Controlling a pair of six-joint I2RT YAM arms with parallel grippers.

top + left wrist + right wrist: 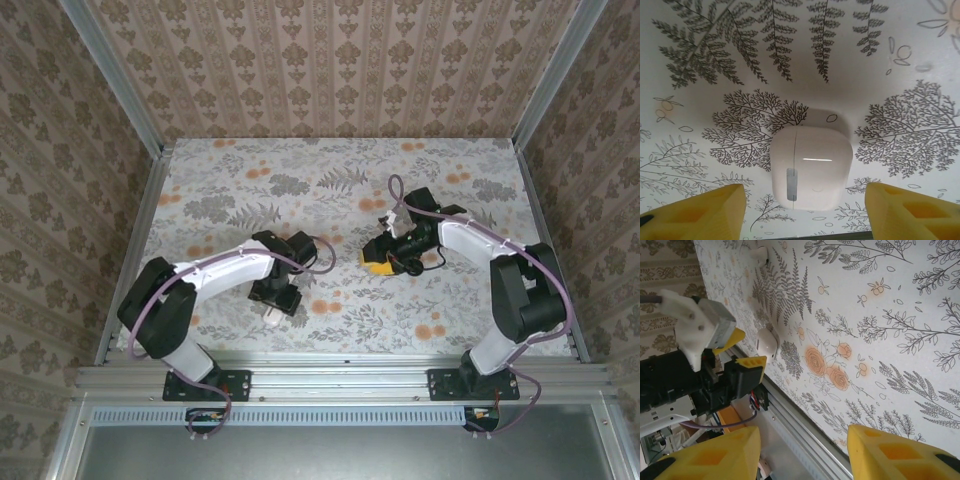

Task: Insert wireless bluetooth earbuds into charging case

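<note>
The table covered in white cloth printed with grey ferns and orange flowers (340,180) carries everything here. The left arm reaches in over its near part and the right arm bends in toward the middle.

The left gripper with yellow foam-like fingers (804,202) hangs low over the cloth. Its fingers (695,212) are spread wide, one on each side of the small white glossy rounded-square charging case (810,167), and neither touches it. The right gripper with matching yellow fingers (802,445) is also spread, holds nothing, and is well apart from the case.

The case lies flat on the cloth between the left fingertips, lid shut. A thin seam runs across its shell, left of centre and away from the wrist camera, with a short grey hinge strip (791,184) on it.

Its handling can only be judged:
- **Weight and stiffness:** it looks light and rigid, so a modest squeeze should hold it and it will not deform.
- **Slip:** the shell is glossy and curved, as the bright highlight shows, so it could slide or squirt out of a pinch, or skate on the cloth if pushed from one side.
- **Grip:** the best hold is probably across the two flatter opposite sides, low on the body and clear of seam and hinge, so the lid can open for the earbuds
</note>
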